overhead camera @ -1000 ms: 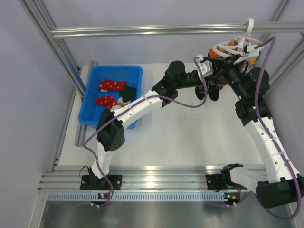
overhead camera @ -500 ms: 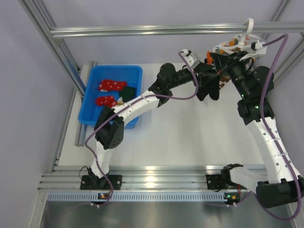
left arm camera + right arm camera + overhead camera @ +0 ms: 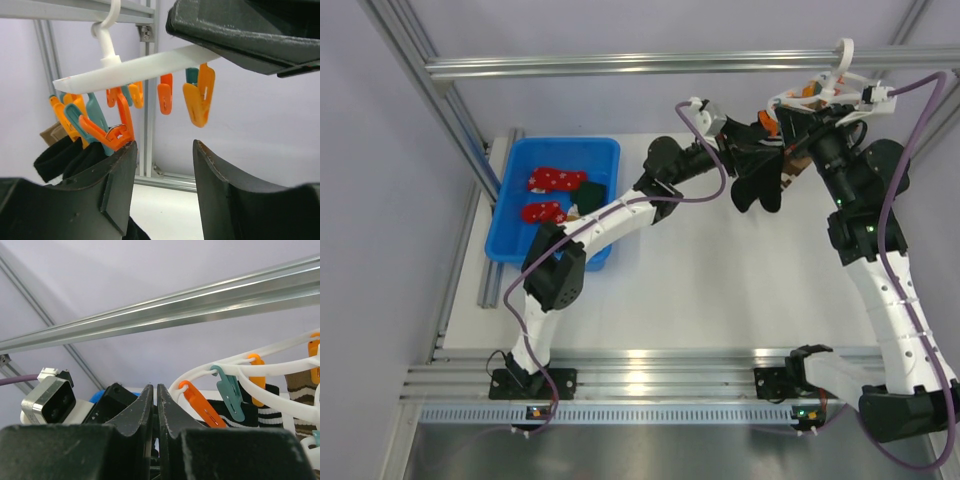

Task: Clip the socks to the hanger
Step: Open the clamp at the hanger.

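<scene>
Overhead, both arms reach toward 1 o'clock, where the hanger [image 3: 798,97] hangs by its hook from a rail [image 3: 620,65], high enough that socks can dangle free beneath its pegs [image 3: 199,97]; the socks [image 3: 556,180], red with white specks plus a dark green one, lie in a blue bin [image 3: 570,142] at 10 o'clock, well apart from the ring, likely the supply to draw from; the left arm stretches from its base at 7 o'clock in a long diagonal across the table, wrist tipped upward so the left gripper [image 3: 164,150] looks at the ring's underside, its jaws spread with nothing seen in the gap and orange pegs just above; a dark sock [image 3: 756,190] hangs just beside that gripper, though whether a peg bites it cannot be told; the right arm rises from 5 o'clock, elbow out toward 3 o'clock, forearm folded back toward the ring; the right gripper [image 3: 155,390] sits beside the rim, jaws pressed together on nothing visible, probably placed to steady the hanger or work a peg.
</scene>
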